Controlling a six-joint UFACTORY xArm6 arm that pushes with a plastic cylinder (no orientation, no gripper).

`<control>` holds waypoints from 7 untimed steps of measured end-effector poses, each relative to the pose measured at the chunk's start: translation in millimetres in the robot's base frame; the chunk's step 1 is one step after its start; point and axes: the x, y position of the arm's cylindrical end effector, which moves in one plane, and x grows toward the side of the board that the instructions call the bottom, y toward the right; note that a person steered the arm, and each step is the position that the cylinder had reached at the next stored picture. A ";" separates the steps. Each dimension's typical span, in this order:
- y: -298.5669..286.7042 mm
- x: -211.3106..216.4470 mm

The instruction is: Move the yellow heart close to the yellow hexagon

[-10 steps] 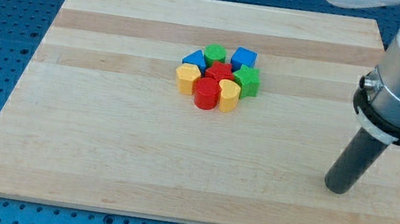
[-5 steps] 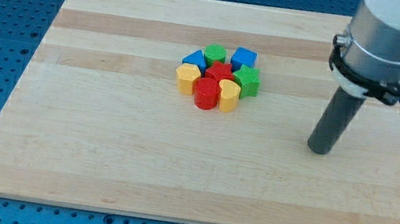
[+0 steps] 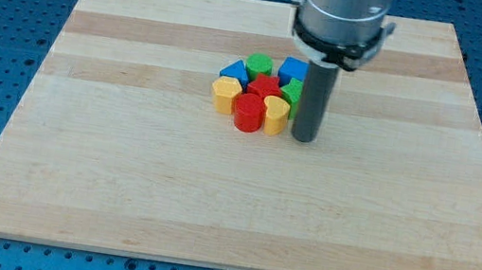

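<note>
My tip (image 3: pixel 304 139) rests on the desk (image 3: pixel 119 184) just right of the yellow heart (image 3: pixel 274 116), which sits at the cluster's lower right with a red cylinder (image 3: pixel 248 113) between it and the yellow hexagon (image 3: pixel 225 95). To do this well, I judge the heart should be nudged around the cylinder's bottom edge, gently, so neighbours stay put. The tool is a bare rod gripping nothing, and it hides most of the green block (image 3: pixel 292 91).

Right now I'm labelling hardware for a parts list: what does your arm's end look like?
A pale grey, metallic-looking cylinder ringed by a black collar with a thin white band. Below it a straight dark grey rod runs down to my tip, plain and round. No fingers, cables or markings show.
</note>
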 end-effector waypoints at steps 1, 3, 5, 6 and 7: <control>-17.9 -7.2; -40.5 -18.5; -75.2 -20.7; -105.6 -20.7; -123.0 -20.7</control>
